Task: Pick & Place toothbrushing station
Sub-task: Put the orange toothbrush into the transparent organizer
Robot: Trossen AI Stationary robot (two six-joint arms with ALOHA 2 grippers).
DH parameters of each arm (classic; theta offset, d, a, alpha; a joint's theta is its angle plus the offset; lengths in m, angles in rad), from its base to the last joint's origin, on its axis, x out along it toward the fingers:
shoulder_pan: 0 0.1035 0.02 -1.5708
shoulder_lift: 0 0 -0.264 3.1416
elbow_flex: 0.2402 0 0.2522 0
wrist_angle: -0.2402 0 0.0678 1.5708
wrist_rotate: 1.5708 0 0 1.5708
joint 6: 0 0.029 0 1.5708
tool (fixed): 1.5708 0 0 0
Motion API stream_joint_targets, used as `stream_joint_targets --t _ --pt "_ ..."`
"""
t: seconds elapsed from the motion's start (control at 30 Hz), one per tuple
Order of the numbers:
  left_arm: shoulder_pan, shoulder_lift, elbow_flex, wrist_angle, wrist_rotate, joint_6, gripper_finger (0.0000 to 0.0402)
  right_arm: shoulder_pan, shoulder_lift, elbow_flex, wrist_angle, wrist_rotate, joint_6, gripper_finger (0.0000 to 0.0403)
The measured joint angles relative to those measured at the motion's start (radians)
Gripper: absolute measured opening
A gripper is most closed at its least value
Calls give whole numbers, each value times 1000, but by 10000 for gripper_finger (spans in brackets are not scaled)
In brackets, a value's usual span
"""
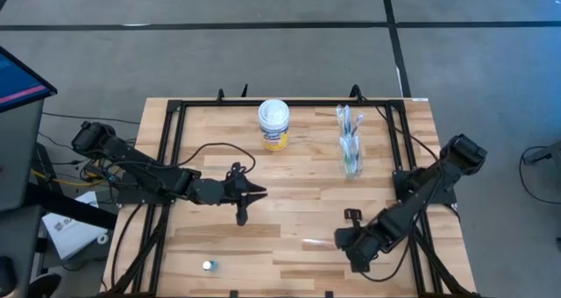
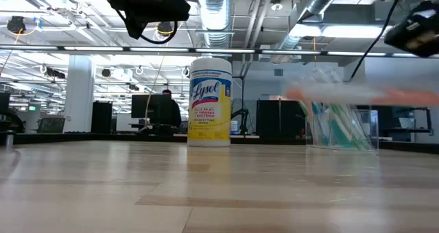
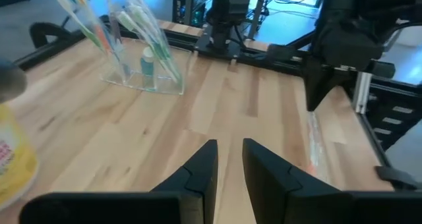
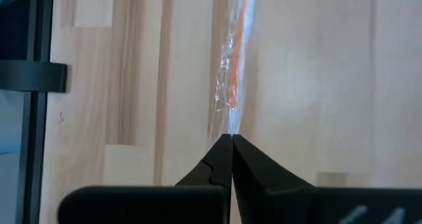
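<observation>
I see clear cup set (image 1: pixel 351 153) upright at table's far right, toothbrushes (image 1: pixel 348 123) leaning inside, small blue tube (image 3: pixel 147 59) among them. One wrapped orange-and-white toothbrush (image 4: pixel 232 72) pinched at its end by closed right gripper (image 4: pixel 231 137), held level above near-right tabletop.

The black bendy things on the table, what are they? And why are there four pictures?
They are two robot arms, each ending in a two-finger hand. One picture looks down from above, one looks along the tabletop, and a camera rides on each wrist. On the wooden table stand a yellow wipes canister and a clear cup full of toothbrushes. The right hand is pinched shut on a clear-wrapped orange toothbrush. The left hand waits mid-table, fingers slightly apart, holding nothing.
</observation>
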Motion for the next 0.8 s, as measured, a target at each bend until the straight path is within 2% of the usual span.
stream_joint_targets --t 0.2,0.33,0.53,0.8 --pt "0 21 0 32 35 -34 67 -35 0 81 -89 31 -88 0" --pt "17 80 0 105 49 -61 67 -60 0 128 -127 57 -157 0" --pt "94 182 0 246 258 -143 67 -112 0 183 -184 58 -237 0" --pt "190 278 0 338 538 -285 79 -167 1 225 -228 57 -337 0"
